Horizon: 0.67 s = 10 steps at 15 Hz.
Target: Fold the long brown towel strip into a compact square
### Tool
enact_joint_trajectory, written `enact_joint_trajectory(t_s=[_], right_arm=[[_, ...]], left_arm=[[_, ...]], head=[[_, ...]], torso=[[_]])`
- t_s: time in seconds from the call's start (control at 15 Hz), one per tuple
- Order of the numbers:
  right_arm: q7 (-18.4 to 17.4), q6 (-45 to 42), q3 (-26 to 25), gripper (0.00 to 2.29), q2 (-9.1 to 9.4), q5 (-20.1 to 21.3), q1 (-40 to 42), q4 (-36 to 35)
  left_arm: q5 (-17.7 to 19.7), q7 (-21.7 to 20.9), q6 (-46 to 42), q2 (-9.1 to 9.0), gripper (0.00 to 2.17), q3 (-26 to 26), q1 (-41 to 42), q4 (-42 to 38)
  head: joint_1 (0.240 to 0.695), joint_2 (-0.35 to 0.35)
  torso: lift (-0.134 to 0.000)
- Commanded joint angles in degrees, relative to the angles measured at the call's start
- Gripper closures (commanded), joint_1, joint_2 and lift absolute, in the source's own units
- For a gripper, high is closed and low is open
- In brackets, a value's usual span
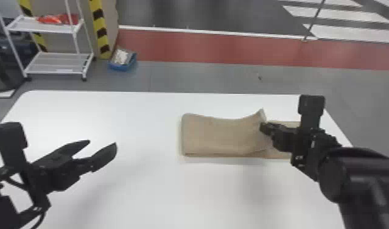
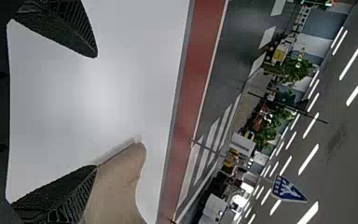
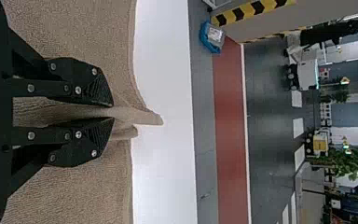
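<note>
Beyond the counter's far edge, toward twelve o'clock, spread grey floor (image 1: pixel 187 76) crossed by a red band (image 1: pixel 202 50). The white counter (image 1: pixel 141 188) reached across the near ground, its far corners rounded. Between ten and eleven o'clock from its middle stood a white rack (image 1: pixel 41 28) with wire-like shelves, and nearer eleven rose a post (image 1: pixel 99 24) striped yellow and black. The right arm (image 1: pixel 355 173) came in from four o'clock, the left arm (image 1: pixel 1 198) from eight.

The brown towel strip (image 1: pixel 221 137) lay on the counter at about two o'clock, doubled over on itself, its rounded fold toward nine. Toward three, a flatter length ran on behind the right arm, and near there a corner of the upper layer stood up in a peak.

On the floor at eleven o'clock sat a blue box (image 1: pixel 123 67) with pale contents, near the post's foot. The left pincer (image 1: pixel 101 143) hung between nine and ten, fingers wide apart with nothing between them, well apart from the towel. The right pincer (image 1: pixel 263 127), at two o'clock, was clamped on a pinched ridge of towel that poked past its fingertips.
</note>
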Motion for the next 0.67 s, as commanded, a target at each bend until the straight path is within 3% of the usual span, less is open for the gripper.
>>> enact_joint_trajectory(t_s=[0.0, 0.2, 0.47, 0.6], right_arm=[[-0.2, -0.5, -1.9, 0.95, 0.03, -1.9, 1.2, -2.7], [0.1, 2.7, -2.0, 0.94, -0.84, -1.9, 0.7, -2.8], [0.3, 2.3, -0.9, 0.94, -0.67, 0.2, -0.7, 3.5], [-0.1, 2.3, -0.3, 0.54, -0.49, 0.9, -1.9, 5.8]], left_arm=[[0.0, -0.1, 0.0, 0.04, 0.02, 0.0, 0.0, 0.0], [0.0, -0.1, 0.2, 0.13, 0.02, -0.1, 0.0, -0.1], [0.0, -0.1, 0.0, 0.04, 0.02, -0.5, 0.1, -0.4], [0.0, -0.2, 0.0, 0.13, 0.02, -0.2, 0.4, -0.3]], head=[[0.695, -0.123], [0.695, -0.127], [0.695, -0.143], [0.695, -0.146]], torso=[[-0.124], [-0.124], [-0.124], [-0.124]])
